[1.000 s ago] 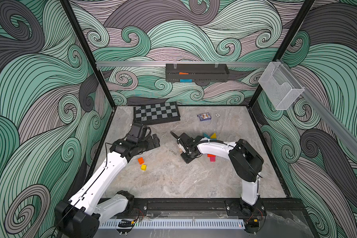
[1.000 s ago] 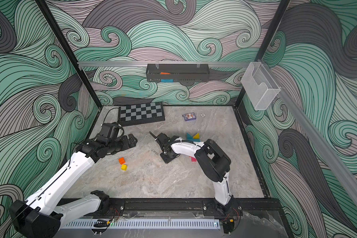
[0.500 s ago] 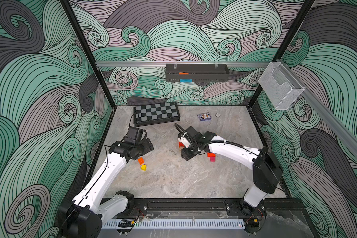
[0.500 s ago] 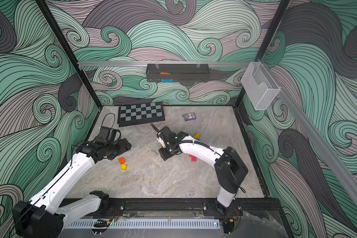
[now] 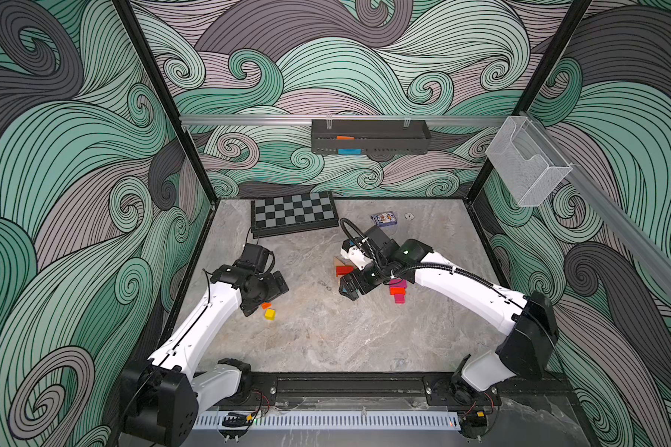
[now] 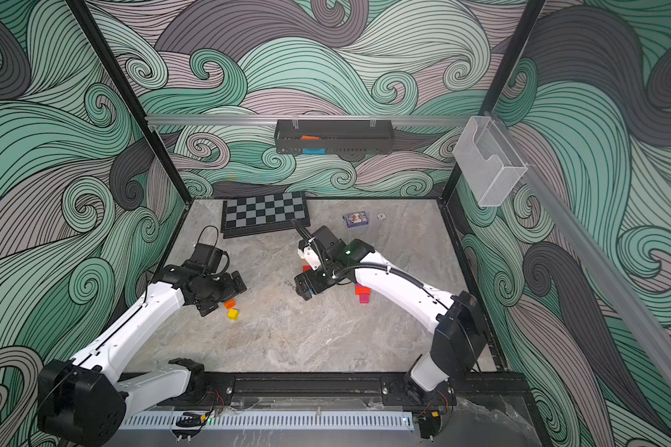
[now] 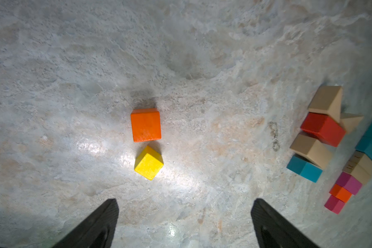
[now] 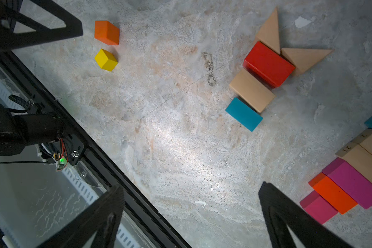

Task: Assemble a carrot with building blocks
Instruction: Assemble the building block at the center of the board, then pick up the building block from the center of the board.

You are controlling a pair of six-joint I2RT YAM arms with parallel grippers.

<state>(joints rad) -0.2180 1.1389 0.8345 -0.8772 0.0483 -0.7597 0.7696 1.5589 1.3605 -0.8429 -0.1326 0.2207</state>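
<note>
An orange cube [image 7: 145, 124] and a yellow cube [image 7: 148, 162] lie side by side on the table, just ahead of my open, empty left gripper [image 7: 184, 201]. In both top views that gripper [image 5: 267, 296] hovers over the cubes [image 5: 270, 314]. A row lies mid-table: two tan wedges [image 8: 270, 32], a red bar [image 8: 268, 63], a tan bar [image 8: 251, 90] and a teal bar [image 8: 243, 113]. My right gripper [image 8: 191, 186] stands open and empty above the row [image 5: 343, 269]. Pink, orange and magenta bars [image 8: 334, 194] sit beside it with tan bars [image 8: 367, 154].
A chequered board [image 5: 293, 213] lies at the back left and a small blue card box [image 5: 384, 218] at the back middle. A black tray [image 5: 369, 137] and a clear bin [image 5: 527, 162] hang on the walls. The black front rail [image 8: 107, 154] borders the table.
My right gripper has gone from shut to open, and its elbow has swung out to the right. My left gripper has come closer to the orange and yellow cubes.
</note>
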